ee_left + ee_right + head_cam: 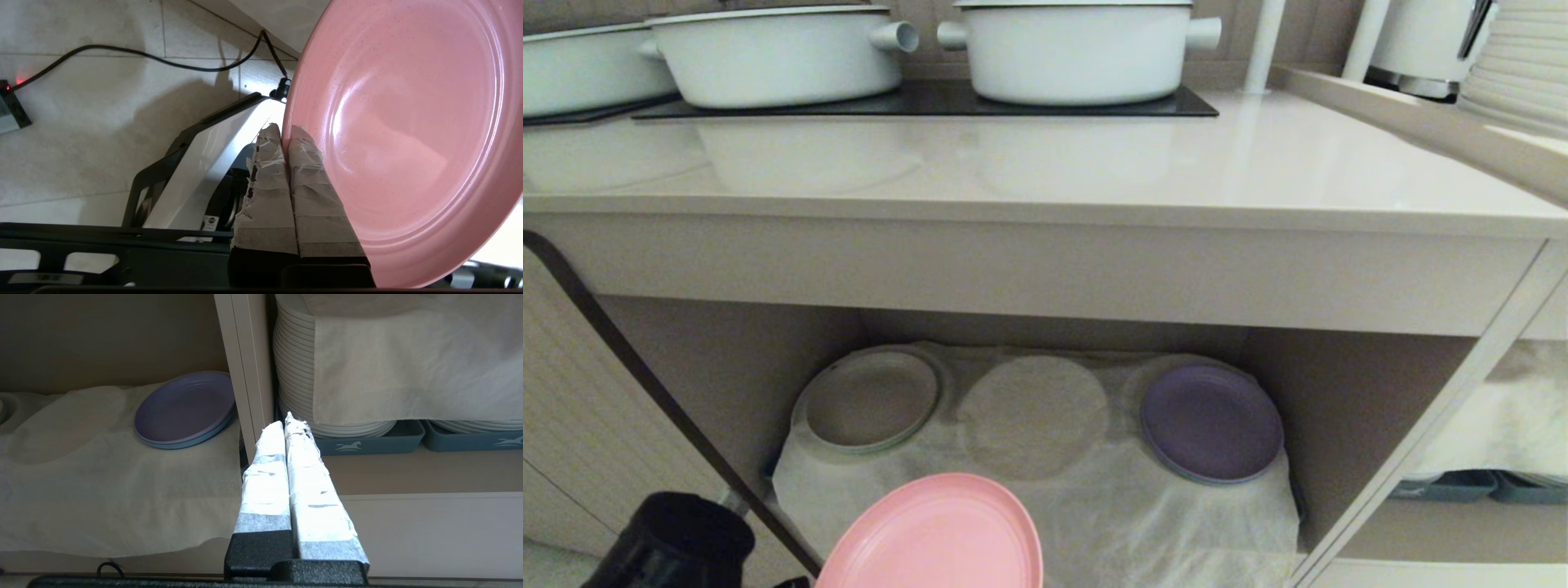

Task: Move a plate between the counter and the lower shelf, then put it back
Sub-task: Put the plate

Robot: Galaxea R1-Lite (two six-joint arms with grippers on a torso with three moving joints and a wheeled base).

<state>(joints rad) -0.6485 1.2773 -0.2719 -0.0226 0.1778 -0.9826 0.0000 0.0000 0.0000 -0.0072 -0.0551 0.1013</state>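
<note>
The plate (pixel 408 134) sat edge-on in the left gripper (pixel 288 132), clamped at its rim, outside the shelf (pixel 1094 506); likely light, stiff, slippery; rim suited grasping; right gripper (pixel 288 424) closed, empty.

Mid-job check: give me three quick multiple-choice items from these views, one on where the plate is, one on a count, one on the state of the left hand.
1. Where is the round glossy pink plastic plate?
A. on the glossy beige counter
B. held in front of the lower shelf
C. on the purple plate

2. How many white pots show on the counter?
A. one
B. five
C. three

3. The left hand is:
A. shut on the pink plate's rim
B. wide open
C. empty

Answers: 1 B, the head view shows it off the gauzy cloth; 2 C, three pot bodies at the hob; 3 A, taped fingers pinch the rim.
</note>
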